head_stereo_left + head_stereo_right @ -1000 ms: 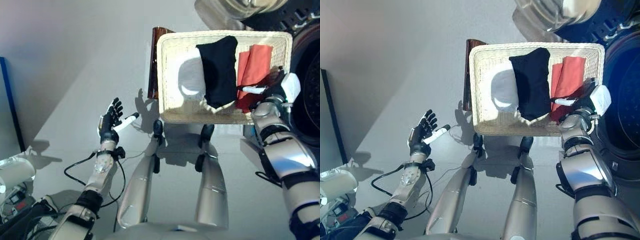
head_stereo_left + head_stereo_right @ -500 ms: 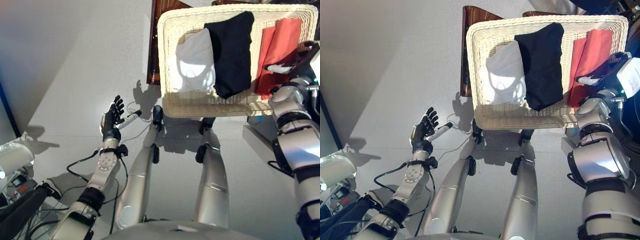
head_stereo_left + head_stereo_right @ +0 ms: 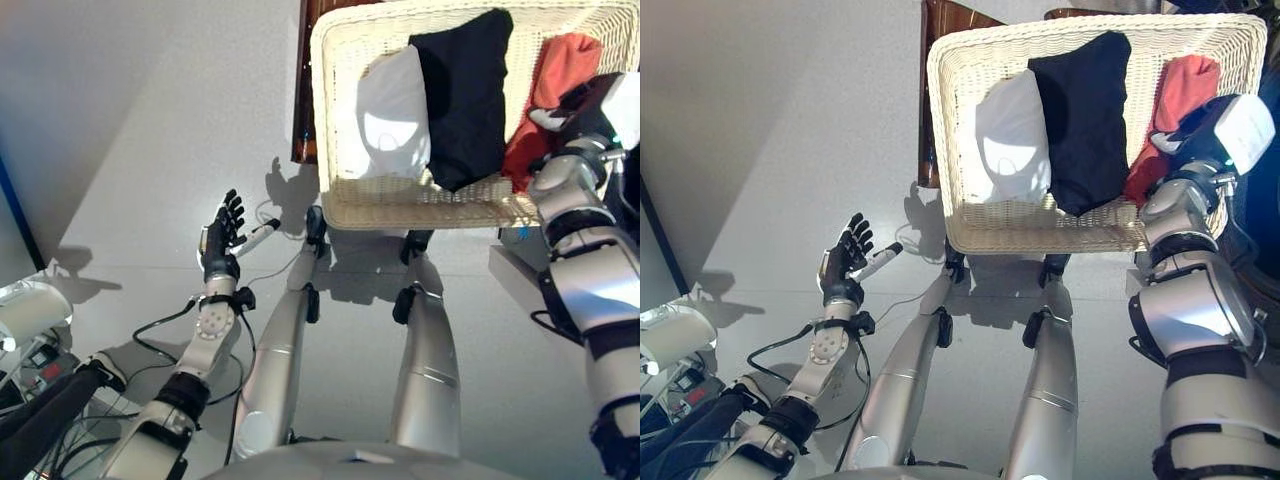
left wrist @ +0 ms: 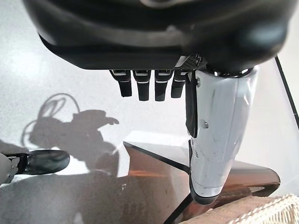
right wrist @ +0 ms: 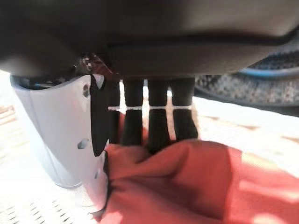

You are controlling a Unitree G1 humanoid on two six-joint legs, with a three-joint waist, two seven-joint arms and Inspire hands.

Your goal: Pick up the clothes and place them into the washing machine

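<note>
Red cloth [image 3: 1180,95] now bunched — right hand [image 3: 1215,135] gripping.

Woven wicker, soft cloth, glossy wood

You see a rough cream wicker basket [image 3: 335,205] holding matt cloths: white [image 3: 392,115], black [image 3: 462,90], red [image 3: 545,95]; the dark stool [image 4: 210,179] looks glossy, the floor [image 3: 150,150] smooth.
</note>
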